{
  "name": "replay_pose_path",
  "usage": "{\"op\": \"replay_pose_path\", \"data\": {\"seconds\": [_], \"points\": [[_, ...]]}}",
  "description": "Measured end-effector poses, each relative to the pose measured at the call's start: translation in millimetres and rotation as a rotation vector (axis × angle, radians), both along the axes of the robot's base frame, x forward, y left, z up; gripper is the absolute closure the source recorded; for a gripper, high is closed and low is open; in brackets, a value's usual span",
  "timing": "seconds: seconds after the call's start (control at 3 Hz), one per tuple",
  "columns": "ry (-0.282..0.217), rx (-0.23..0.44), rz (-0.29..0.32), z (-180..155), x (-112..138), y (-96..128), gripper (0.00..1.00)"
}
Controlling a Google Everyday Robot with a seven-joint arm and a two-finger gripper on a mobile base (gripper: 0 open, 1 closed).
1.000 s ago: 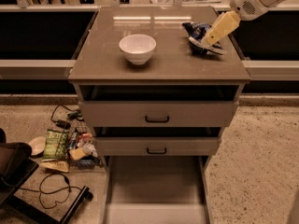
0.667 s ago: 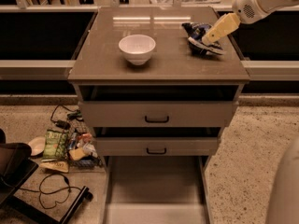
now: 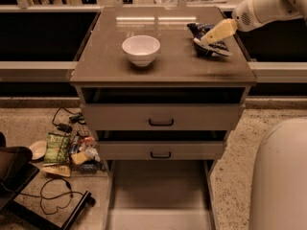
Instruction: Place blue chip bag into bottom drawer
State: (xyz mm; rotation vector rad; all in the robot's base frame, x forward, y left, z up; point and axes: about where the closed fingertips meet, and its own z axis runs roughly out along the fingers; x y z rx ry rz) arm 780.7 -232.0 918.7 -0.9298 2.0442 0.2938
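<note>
The robot's pale arm (image 3: 268, 6) is reaching in from the right over the back right corner of the table (image 3: 168, 73), its tan end effector (image 3: 205, 40) angling down and hovering above the blue chip bag (image 3: 218, 47). From here I cannot tell whether the end effector is spread or pinched. The bag is lying crumpled on the tabletop near the right edge, well apart from the white bowl (image 3: 141, 49) sitting upright toward the left of centre. Below, the bottom drawer (image 3: 160, 195) is standing pulled far out, its smooth floor showing, while the two upper drawers (image 3: 160, 118) are sticking out only a little. A green snack bag (image 3: 57, 146) and cables (image 3: 53, 195) are lying on the floor to the left.
</note>
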Motion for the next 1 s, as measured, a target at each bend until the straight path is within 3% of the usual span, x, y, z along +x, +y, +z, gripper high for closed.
{"op": "replay_pose_path", "data": {"seconds": [0.33, 0.67, 1.0], "points": [[0.009, 0.023, -0.013, -12, 18, 9, 0.00], [0.048, 0.026, -0.017, -31, 32, 21, 0.00], [0.101, 0.034, -0.021, -54, 39, 30, 0.16]]}}
